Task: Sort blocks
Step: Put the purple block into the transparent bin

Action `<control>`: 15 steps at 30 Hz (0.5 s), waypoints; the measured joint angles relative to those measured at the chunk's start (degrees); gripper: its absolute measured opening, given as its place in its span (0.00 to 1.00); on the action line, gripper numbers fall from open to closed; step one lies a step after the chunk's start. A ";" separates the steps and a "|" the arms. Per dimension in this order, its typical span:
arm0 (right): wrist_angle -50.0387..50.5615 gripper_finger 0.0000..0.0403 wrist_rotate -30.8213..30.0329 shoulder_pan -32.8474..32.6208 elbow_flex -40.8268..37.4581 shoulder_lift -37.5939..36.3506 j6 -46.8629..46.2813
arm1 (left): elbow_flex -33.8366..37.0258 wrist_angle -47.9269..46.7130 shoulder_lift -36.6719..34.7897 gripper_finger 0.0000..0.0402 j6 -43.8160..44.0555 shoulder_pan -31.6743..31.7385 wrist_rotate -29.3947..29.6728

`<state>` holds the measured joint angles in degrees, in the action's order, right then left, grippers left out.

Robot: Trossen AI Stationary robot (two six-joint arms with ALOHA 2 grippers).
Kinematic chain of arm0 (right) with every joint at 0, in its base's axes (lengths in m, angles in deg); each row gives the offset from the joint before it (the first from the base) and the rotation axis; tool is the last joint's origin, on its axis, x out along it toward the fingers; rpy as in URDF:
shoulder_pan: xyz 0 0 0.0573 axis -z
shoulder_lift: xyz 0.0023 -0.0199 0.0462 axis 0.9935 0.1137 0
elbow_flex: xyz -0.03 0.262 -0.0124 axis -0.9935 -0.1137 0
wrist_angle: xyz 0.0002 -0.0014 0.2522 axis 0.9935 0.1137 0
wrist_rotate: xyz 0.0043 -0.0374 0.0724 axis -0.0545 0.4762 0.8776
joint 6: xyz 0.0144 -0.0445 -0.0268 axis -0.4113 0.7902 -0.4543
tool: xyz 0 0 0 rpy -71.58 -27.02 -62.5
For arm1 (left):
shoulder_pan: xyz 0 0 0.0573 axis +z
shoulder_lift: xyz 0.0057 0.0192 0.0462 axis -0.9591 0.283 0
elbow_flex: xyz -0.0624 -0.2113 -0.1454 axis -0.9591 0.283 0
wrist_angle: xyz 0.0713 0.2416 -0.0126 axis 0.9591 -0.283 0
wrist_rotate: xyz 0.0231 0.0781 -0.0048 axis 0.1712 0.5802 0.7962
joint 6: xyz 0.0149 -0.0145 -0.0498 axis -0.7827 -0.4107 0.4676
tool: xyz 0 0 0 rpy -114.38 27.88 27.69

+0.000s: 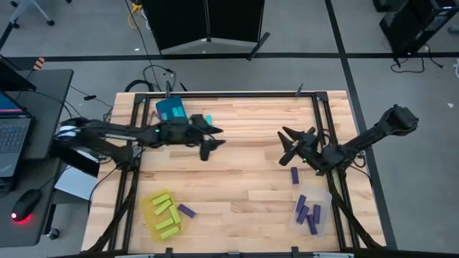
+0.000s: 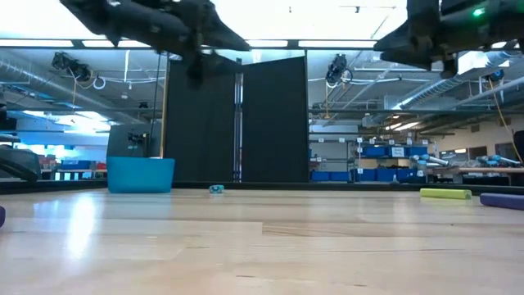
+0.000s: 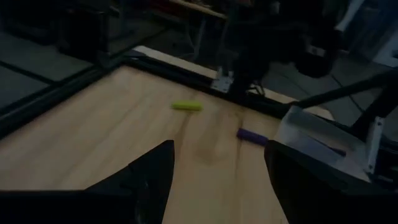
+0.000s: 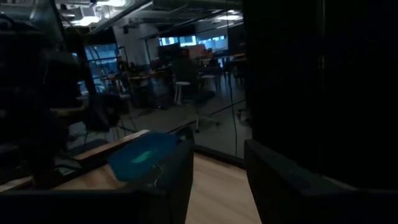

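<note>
Pale wooden planks form the bench (image 1: 237, 183), which is framed by a black metal rail and surrounded by grey floor.

The blocks are small rectangular bars. Several lime yellow-green blocks (image 1: 163, 213) lie in the yellow square bin (image 1: 148, 215) at seven o'clock, and one purple block (image 1: 186, 211) rests on the wood just beside that bin. Several purple blocks (image 1: 308, 213) are gathered in the clear square bin (image 1: 324, 204) at five o'clock, with one more purple bar (image 1: 295, 175) on the wood just above it. A single cyan-blue block (image 1: 208, 119) lies beside the teal square bin (image 1: 171, 109) at eleven o'clock.

The left pincer (image 1: 211, 140) is held above the bench near the teal bin, its fingers spread wide with nothing between them. The right pincer (image 1: 288, 145) is held at three o'clock, fingers parted and empty.

A broad stretch of bare wood is left at the centre, between the two pincers and down to the six o'clock edge.
</note>
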<state>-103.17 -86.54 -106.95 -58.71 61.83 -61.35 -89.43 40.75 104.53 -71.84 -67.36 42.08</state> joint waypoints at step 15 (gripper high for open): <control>-2.72 0.38 -7.69 -7.54 -0.40 -13.70 18.47 | -29.80 -4.55 34.15 0.64 -8.12 -0.33 -13.87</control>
<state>-105.90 -94.24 -114.49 -59.12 48.13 -42.88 -119.23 36.20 138.68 -79.97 -67.69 28.21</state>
